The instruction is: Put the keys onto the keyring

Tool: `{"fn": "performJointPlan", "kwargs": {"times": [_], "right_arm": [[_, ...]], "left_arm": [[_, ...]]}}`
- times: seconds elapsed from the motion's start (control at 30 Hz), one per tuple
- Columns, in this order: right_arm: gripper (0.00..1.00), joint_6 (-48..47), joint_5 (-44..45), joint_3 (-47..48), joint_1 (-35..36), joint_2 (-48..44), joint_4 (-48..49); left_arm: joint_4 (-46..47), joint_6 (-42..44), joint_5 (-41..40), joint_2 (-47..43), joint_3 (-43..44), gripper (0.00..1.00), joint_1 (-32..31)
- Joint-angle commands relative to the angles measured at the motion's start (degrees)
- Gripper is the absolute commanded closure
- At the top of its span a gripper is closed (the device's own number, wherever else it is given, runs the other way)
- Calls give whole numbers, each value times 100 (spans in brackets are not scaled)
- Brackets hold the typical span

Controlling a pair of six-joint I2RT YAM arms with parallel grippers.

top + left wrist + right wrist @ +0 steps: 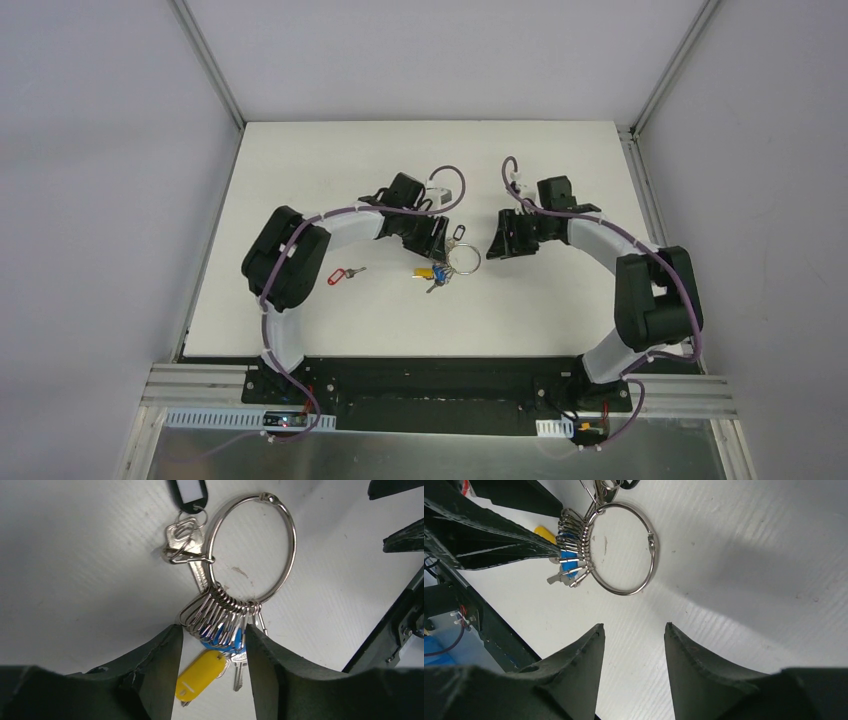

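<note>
The keyring [477,259] lies flat mid-table, a thin silver ring [292,540] with a bunch of small rings, a blue tag [220,642] and a yellow tag [200,676]. The key with the black tag [192,545] lies at the ring's far side, and its small loop looks hooked on the ring's wire. The key with the red tag [343,274] lies apart to the left. My left gripper [213,630] is open, with its fingertips either side of the bunch. My right gripper [634,627] is open and empty, just right of the keyring [651,555].
The white table [560,300] ends in aluminium rails at its sides, with grey walls beyond. My two arms curve in from the near edge, so their heads face each other across the ring. In the right wrist view, the left fingers [499,545] reach in beside the bunch.
</note>
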Motion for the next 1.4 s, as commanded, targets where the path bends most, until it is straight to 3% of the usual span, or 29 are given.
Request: {"fn": "performJointPlan", "kwargs": {"times": [0.0,0.53,1.03,1.37], "right_arm": [[50,-248,-60,-105,-138,-437,-253],[52,-304,-454,-158,-399,-546,-250],[52,-324,-759,-186,-582,-533,-267],[52,-356,-936,-137,-602,-435,-284]], "left_arm": [[326,-300,-23,232,216,51,-84],[1117,-560,392,314,-82,83,-98],[910,-29,373,176,104,100,-155],[266,544,620,-163,353,100,-153]]}}
